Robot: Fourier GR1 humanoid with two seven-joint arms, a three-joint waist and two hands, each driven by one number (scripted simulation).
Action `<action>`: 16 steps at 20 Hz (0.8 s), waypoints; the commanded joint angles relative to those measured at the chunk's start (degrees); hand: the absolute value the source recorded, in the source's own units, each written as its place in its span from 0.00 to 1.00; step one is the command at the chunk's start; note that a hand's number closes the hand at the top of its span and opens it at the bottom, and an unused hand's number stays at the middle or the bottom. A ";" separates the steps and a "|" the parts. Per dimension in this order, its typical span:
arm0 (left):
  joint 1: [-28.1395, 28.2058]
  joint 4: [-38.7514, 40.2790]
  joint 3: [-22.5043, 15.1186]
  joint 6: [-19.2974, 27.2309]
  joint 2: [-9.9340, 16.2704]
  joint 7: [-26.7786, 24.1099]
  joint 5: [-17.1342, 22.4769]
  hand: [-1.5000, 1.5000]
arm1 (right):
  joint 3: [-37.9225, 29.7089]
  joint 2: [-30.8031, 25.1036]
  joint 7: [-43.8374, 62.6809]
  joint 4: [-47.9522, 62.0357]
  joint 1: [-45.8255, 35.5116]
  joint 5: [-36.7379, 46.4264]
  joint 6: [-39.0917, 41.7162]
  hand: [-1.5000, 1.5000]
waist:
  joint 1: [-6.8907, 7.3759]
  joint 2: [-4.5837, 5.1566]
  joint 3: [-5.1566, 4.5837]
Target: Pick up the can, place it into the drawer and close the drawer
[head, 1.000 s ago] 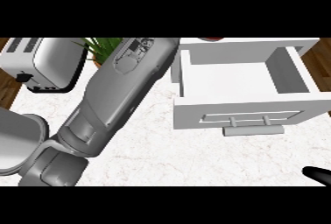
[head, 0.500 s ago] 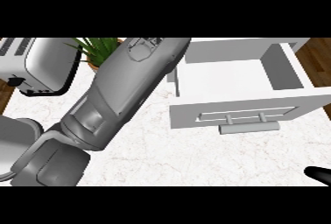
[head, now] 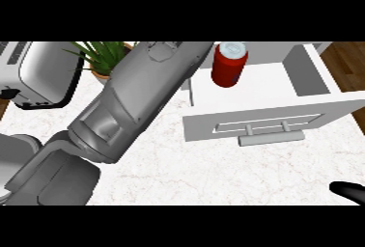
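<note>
Can (head: 229,65) is now showing upright inside the open drawer (head: 314,77), upper right of frame, unseen a moment ago. We're judging placement done, closing pending. Left hand is hidden beyond its forearm (head: 143,96), can't tell; right hand (head: 349,191) is only a tip, lower right, can't tell.

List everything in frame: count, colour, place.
can: 1, red with a pale top, upright inside the open drawer
drawer: 1, white, open, upper right, handle toward the robot
toaster: 1, silver and black, upper left
plant: 1, green in a brown pot, top, beside the toaster
counter: 1, white marble
left forearm: 1, grey, runs lower left to top centre; hand out of view
right hand: 1, black, lower right edge, only a tip shows
</note>
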 commanded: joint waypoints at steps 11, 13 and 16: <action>-1.36 2.27 -1.07 4.84 0.00 -3.39 6.59 0.00 | 4.45 -5.54 -7.26 3.87 -4.35 10.06 3.50 0.00 | -0.80 0.62 0.03; -1.02 0.88 -1.95 5.14 0.00 -3.19 7.67 0.00 | 6.29 -6.52 -8.80 4.94 -5.68 14.64 3.14 0.00 | -0.10 0.35 0.00; -1.38 0.63 -1.64 5.78 0.00 -3.48 9.48 0.00 | 7.15 -9.28 -11.31 9.52 -8.68 18.90 3.60 0.00 | 0.20 0.47 0.02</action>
